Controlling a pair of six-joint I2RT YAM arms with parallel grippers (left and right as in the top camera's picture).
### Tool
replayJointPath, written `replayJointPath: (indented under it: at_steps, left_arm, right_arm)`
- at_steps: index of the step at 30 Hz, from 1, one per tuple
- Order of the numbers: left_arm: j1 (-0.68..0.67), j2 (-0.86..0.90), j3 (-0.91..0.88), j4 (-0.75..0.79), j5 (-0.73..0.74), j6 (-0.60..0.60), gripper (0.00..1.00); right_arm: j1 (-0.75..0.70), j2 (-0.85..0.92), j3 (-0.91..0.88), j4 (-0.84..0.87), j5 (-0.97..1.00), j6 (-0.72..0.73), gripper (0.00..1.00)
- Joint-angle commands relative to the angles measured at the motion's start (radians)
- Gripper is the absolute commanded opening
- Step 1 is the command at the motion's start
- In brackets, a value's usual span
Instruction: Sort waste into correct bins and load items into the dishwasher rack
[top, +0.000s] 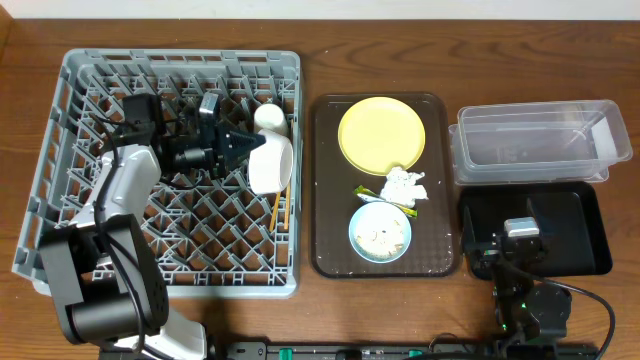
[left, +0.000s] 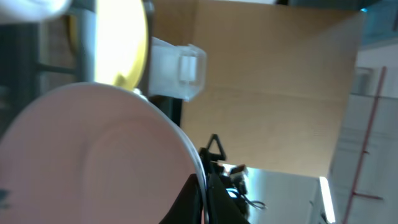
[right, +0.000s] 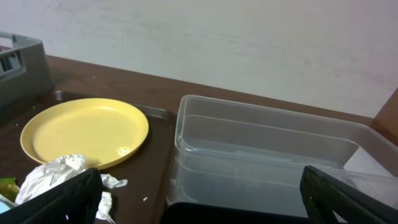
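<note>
The white bowl (top: 271, 166) lies on its side among the pegs of the grey dishwasher rack (top: 80, 75). My left gripper (top: 247, 145) is shut on its rim; in the left wrist view the rim of the white bowl (left: 93, 155) runs between the closed fingers of the left gripper (left: 205, 200). A small white cup (top: 268, 117) and chopsticks (top: 278, 208) are in the rack beside it. My right gripper (top: 522, 222) hangs open over the black tray (top: 585, 235), nothing between the fingers of the right gripper (right: 205, 208). The yellow plate (top: 381, 133), tissue (top: 403, 186), wrapper (top: 368, 195) and crumb-filled blue bowl (top: 380, 232) are apart from both grippers.
The brown serving tray (top: 325, 180) carries the plate, waste and blue bowl between the rack and the bins. The clear tub (top: 540, 140) stands behind the black tray. In the right wrist view the yellow plate (right: 84, 130), tissue (right: 56, 174) and clear tub (right: 273, 149) lie ahead.
</note>
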Motion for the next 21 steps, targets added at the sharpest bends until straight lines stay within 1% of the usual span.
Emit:
replayJointPath:
  at_steps: [1,2,5,6,7,10,14,17,21]
  left_arm:
    - [0.003,-0.01,0.014,0.013,-0.198,-0.035,0.14]
    - [0.007,-0.01,0.014,0.023,-0.228,-0.048,0.17]
    - [0.023,-0.01,0.014,0.069,-0.256,-0.092,0.47]
    - [0.029,-0.01,0.014,0.09,-0.256,-0.117,0.55]
    - [0.035,-0.011,0.014,0.111,-0.256,-0.144,0.62]
    - [0.051,-0.018,0.014,0.169,-0.256,-0.209,0.68]
    - [0.063,-0.064,0.016,0.224,-0.288,-0.237,0.74]
    - [0.061,-0.147,0.017,0.219,-0.404,-0.236,0.78]
    - [0.041,-0.299,0.017,0.196,-0.586,-0.235,0.79]
  right_arm:
    - [-0.008,-0.005,-0.001,-0.004,-0.002,-0.011,0.99]
    - [-0.008,-0.005,-0.001,-0.004,-0.002,-0.011,0.99]
    - [-0.008,-0.005,-0.001,-0.004,-0.002,-0.011,0.99]
    - [-0.008,-0.005,-0.001,-0.004,-0.002,-0.011,0.99]
    - [-0.008,-0.005,-0.001,-0.004,-0.002,-0.011,0.99]
    - [-0.008,-0.005,-0.001,-0.004,-0.001,-0.011,0.99]
    - [-0.008,-0.005,-0.001,-0.004,-0.002,-0.011,0.99]
    - [-0.008,-0.005,-0.001,-0.004,-0.002,-0.011,0.99]
    - [-0.008,-0.005,-0.001,-0.004,-0.002,-0.011,0.99]
